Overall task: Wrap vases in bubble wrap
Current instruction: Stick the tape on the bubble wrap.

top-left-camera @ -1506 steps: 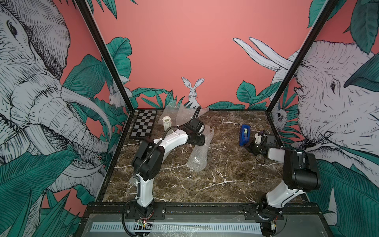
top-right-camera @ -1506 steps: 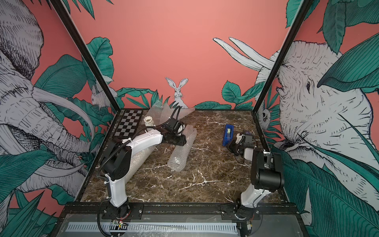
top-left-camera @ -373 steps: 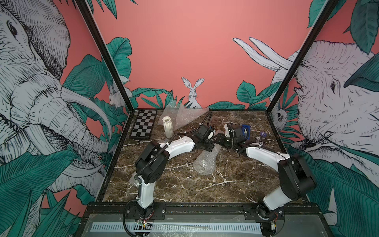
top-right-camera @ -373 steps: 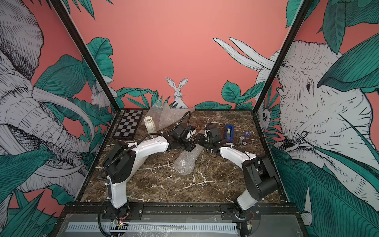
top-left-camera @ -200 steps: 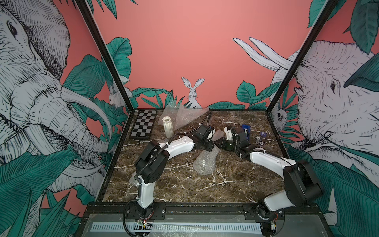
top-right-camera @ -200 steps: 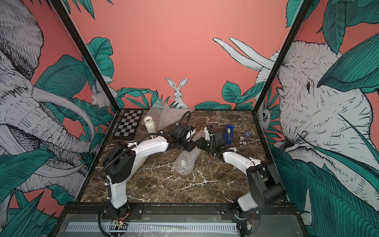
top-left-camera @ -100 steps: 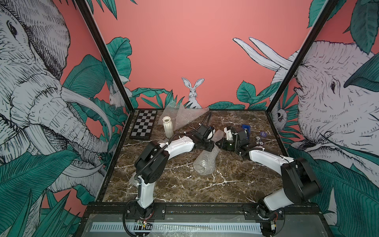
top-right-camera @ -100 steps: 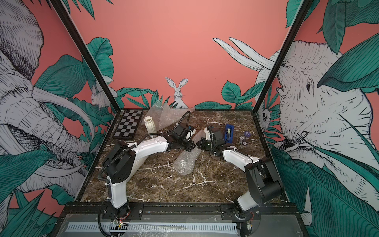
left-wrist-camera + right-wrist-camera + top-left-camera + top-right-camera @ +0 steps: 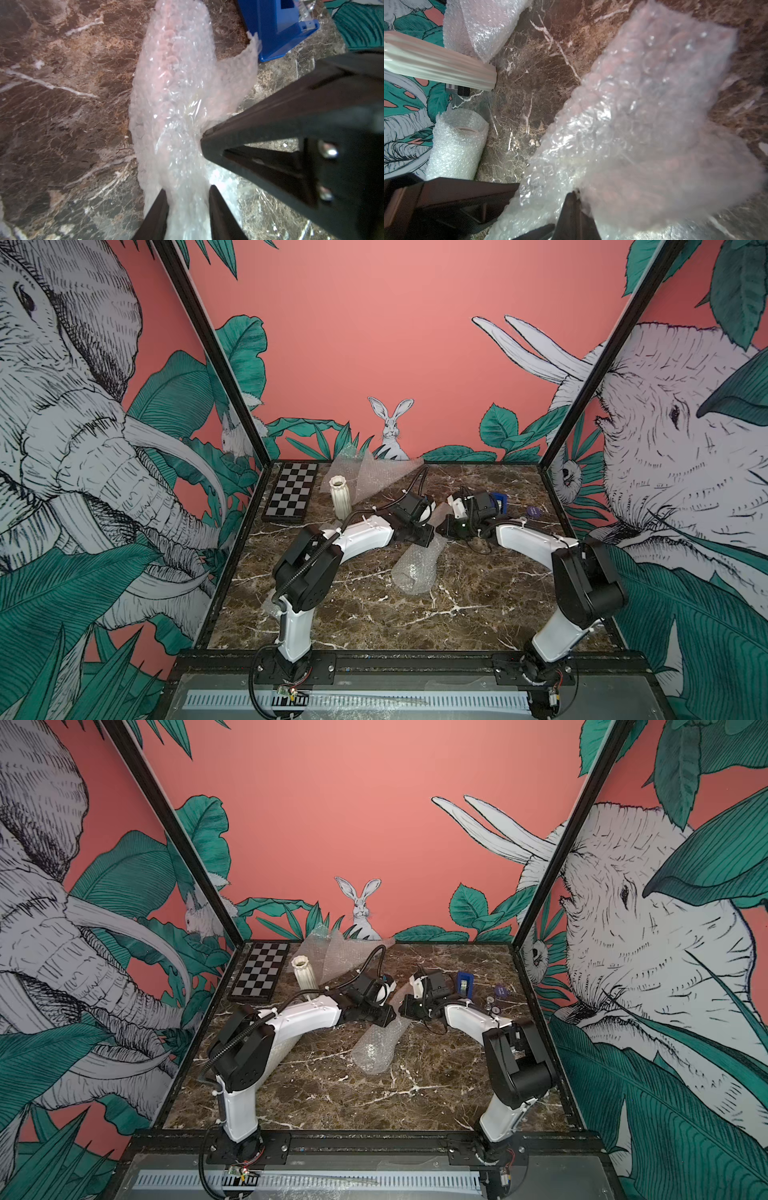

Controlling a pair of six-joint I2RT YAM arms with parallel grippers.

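the front of the marble table [image 9: 374,626] is bare, leaving room to pull toward the lower edge. mid-frame lies the bubble wrap roll [image 9: 415,568]. at its far end the left gripper [image 9: 188,194] is clamped on it, likely to steady it, while the right gripper [image 9: 572,199] pinches its loose flap, probably to tighten. further, upper left, a white vase [image 9: 340,497] stands free; the blue tape dispenser [image 9: 465,984] crowds the right side.

vase [image 9: 340,499]: white, ribbed | bubble wrap [image 9: 415,572]: clear | dispenser [image 9: 500,502]: blue | board [image 9: 292,492]: chequered
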